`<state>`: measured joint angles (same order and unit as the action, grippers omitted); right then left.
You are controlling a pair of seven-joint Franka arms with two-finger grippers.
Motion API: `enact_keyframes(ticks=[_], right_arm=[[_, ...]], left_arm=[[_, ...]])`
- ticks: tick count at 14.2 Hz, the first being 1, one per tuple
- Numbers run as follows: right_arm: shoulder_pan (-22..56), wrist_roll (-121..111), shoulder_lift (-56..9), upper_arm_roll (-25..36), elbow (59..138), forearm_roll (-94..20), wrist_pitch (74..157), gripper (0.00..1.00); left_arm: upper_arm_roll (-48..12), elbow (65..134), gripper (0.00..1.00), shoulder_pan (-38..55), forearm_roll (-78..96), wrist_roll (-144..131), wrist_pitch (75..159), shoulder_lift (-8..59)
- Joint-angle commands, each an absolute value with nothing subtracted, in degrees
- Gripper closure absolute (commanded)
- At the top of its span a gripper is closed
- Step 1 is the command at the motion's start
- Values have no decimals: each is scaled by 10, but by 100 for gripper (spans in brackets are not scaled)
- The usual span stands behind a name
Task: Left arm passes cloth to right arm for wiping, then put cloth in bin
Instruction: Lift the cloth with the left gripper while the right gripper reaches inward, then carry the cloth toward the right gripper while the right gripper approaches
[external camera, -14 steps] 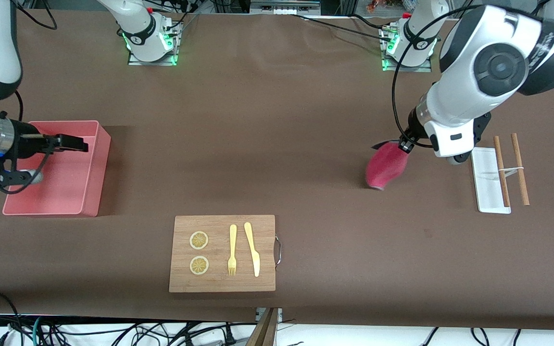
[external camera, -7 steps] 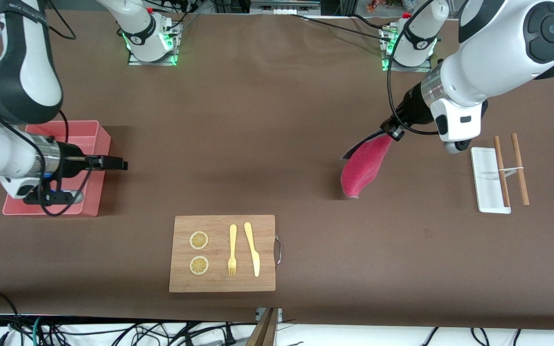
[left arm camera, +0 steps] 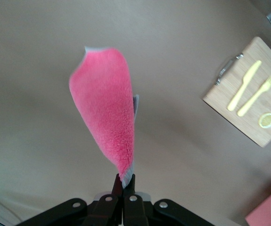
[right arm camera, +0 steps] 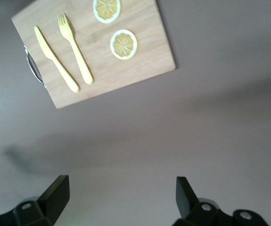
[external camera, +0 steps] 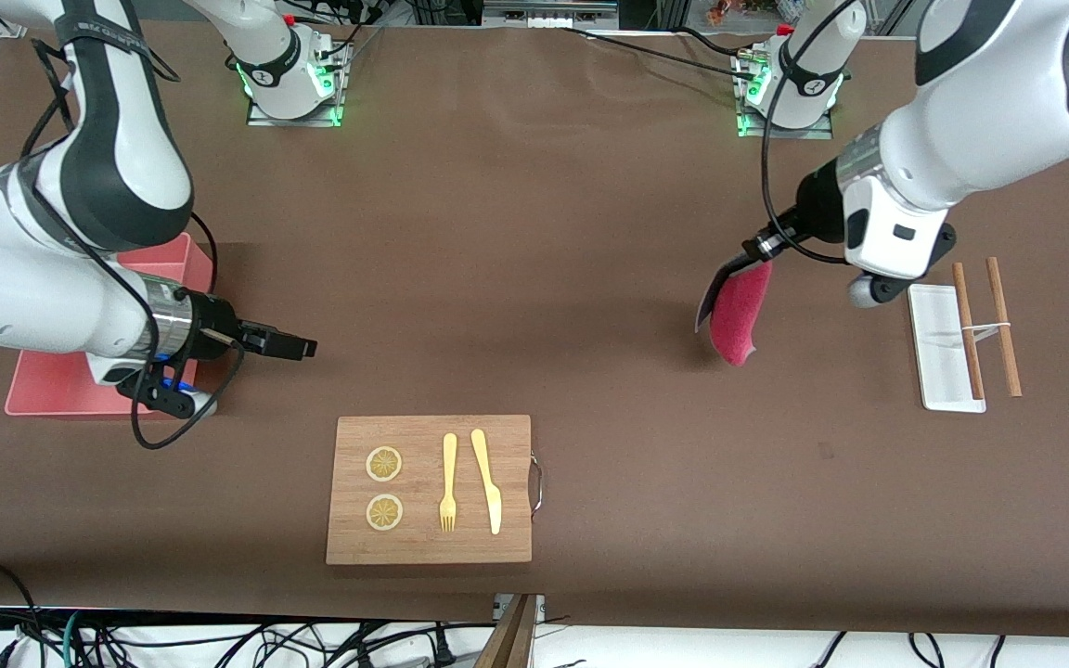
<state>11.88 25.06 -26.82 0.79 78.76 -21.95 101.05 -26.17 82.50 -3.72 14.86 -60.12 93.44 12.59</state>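
Cloth (external camera: pixel 739 315) in left hand (external camera: pixel 764 250)

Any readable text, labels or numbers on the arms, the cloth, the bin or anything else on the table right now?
None legible.
White left arm: no readable marking.
White right arm: faint lettering on the black link, too blurred to read.
Crimson-pink cloth, salmon-pink plastic bin, wooden cutting board, white flat tray: no text.

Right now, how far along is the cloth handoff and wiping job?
Done: the left gripper has picked up the cloth, shut on one corner so it hangs above the bare table. In hand: the right gripper is out past the bin, fingers open, with a wide gap between it and the cloth. Left: the handoff, the wiping, and dropping the cloth into the bin.
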Motion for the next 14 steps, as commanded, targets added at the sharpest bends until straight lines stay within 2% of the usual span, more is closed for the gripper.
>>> enact_keyframes(ticks=[1, 5, 12, 14], right_arm=[[163, 316, -285, 11, 778, -229, 1060, 0], [220, 416, -299, 11, 779, -264, 1071, 0], [247, 538, -311, 11, 780, -408, 1071, 0], [270, 578, -311, 11, 780, -428, 1075, 0]], left_arm=[[-287, 829, 100, -37, 202, -677, 985, 130], [-302, 831, 100, -26, 276, -727, 1057, 148], [-313, 831, 100, -16, 337, -749, 1085, 156], [-321, 832, 100, -15, 337, -788, 1117, 158]])
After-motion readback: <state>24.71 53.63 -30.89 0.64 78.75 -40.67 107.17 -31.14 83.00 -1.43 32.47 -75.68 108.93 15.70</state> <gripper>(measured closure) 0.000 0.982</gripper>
